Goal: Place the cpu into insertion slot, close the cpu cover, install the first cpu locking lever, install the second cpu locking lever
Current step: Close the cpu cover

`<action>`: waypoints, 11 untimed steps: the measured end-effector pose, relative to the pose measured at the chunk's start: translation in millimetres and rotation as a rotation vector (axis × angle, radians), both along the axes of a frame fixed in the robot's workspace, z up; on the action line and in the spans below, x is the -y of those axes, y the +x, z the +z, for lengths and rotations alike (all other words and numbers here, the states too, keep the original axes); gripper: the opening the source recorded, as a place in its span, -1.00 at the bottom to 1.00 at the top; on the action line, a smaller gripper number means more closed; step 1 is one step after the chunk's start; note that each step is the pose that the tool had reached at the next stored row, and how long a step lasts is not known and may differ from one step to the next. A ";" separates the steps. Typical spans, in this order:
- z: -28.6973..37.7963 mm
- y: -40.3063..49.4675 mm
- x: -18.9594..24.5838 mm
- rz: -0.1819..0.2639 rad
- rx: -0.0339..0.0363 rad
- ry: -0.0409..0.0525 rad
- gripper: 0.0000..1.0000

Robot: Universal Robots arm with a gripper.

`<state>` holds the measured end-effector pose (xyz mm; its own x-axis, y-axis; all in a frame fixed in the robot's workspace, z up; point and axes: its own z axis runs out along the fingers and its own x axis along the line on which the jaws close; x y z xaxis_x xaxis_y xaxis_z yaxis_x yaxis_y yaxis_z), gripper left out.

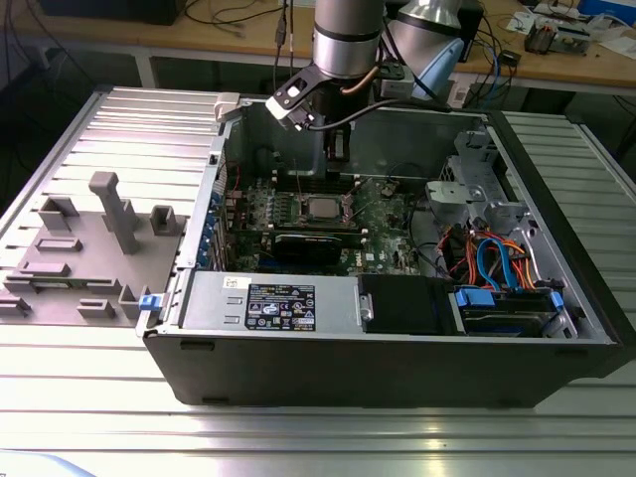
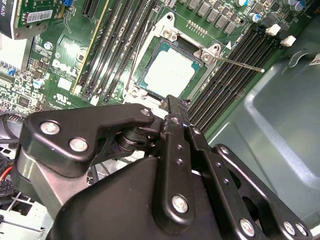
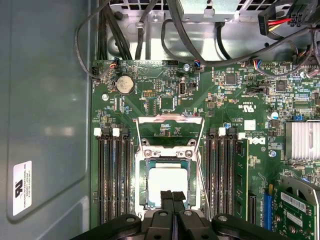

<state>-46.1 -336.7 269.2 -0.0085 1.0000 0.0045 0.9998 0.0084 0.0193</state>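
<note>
Fingers (image 3: 166, 196) clenched above seated cpu (image 3: 167, 181), memory slots (image 3: 114, 180) flanking, cpu cover (image 3: 170, 121) open

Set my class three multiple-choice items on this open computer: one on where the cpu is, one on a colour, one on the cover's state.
1. Where is the cpu? A in the slot; B loose beside it; C nowhere near it.
2. What colour is the circuit board? A red; B green; C white.
3. The cover is: A shut over the cpu; B taken off; C swung open.
Answers: 1 A, its silver top shows inside the slot's rim. 2 B, green lies all round the slot. 3 C, the frame is tipped up off the slot, leaving the cpu bare.
</note>
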 end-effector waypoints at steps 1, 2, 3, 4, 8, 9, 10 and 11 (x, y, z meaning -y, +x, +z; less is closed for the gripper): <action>0.0 0.0 0.0 0.000 0.0000 0.0000 -0.79; 0.0 0.0 0.0 0.000 -0.0001 0.0000 -0.79; 0.2 0.0 0.0 0.000 0.0000 0.0001 -0.79; 0.8 0.0 0.0 0.000 -0.0001 -0.0001 -0.79; 8.8 0.0 0.0 0.000 -0.0001 0.0000 -0.79; 10.5 0.0 0.0 0.000 0.0000 0.0000 -0.79; 12.1 0.0 0.0 0.000 -0.0001 0.0000 -0.79; 12.2 0.0 0.0 0.000 0.0000 0.0001 -0.79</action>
